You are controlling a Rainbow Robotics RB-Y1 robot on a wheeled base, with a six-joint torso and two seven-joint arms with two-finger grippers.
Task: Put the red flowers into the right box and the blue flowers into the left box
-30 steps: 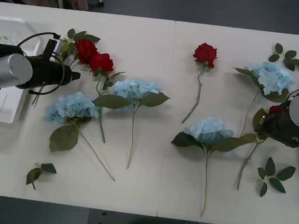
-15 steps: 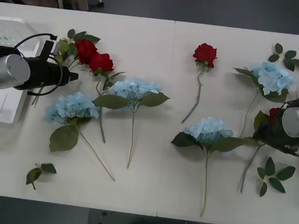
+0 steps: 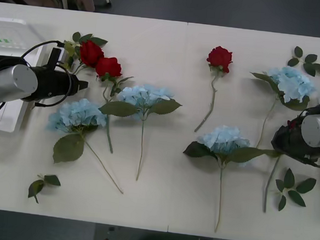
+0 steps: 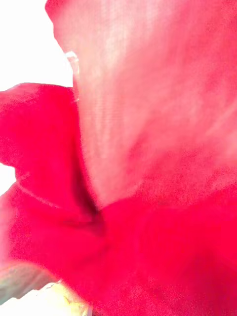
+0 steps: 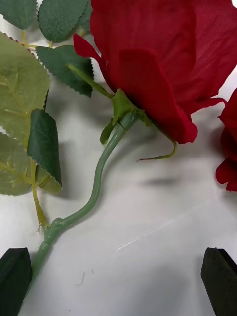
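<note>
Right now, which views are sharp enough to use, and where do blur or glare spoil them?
Front view: evenly lit, soft shadows under the blue flowers, slight softness. Right wrist view: a red bloom sits so close it is fully out of focus, with blown-out white behind. Left wrist view: sharp on a red rose and its stem, the left tool open around it.

No text, label, brand, number or sign can be read on anything here.

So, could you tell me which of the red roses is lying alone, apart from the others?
The red rose near the table's middle far side: it lies alone, stem toward the robot, while two roses crowd together beside the left gripper.
</note>
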